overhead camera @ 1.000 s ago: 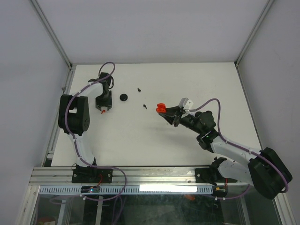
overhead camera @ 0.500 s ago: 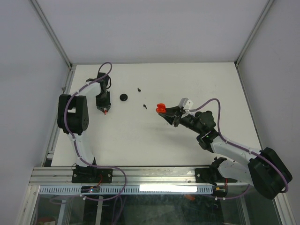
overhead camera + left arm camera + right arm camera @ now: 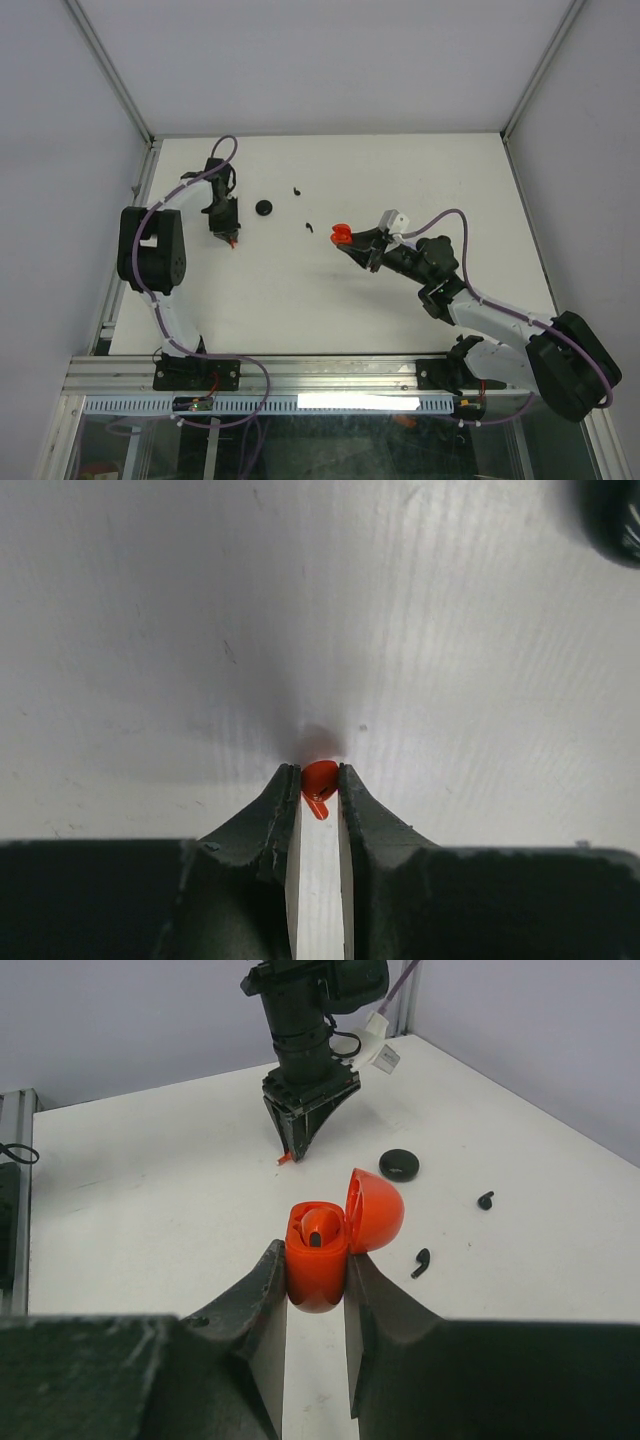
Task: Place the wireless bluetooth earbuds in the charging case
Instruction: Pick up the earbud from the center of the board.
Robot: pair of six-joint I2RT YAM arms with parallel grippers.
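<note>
My right gripper (image 3: 316,1260) is shut on a red charging case (image 3: 318,1255) whose lid hangs open to the far side; one red earbud (image 3: 318,1228) sits inside it. In the top view this case (image 3: 341,235) is held above the middle of the table. My left gripper (image 3: 319,775) is shut on a second red earbud (image 3: 318,782), its stem pointing back between the fingers, just over the white table. From above, that left gripper (image 3: 232,240) is at the left of the table. Two black earbuds (image 3: 308,226) (image 3: 296,190) lie loose between the arms.
A round black case (image 3: 264,207) lies right of the left gripper; a part of it shows at the top right corner of the left wrist view (image 3: 612,520). The table's left rail (image 3: 140,200) runs close to the left arm.
The left gripper's jaws have closed on the red earbud, and the arm has shifted slightly right. The right arm with the case has barely moved.
</note>
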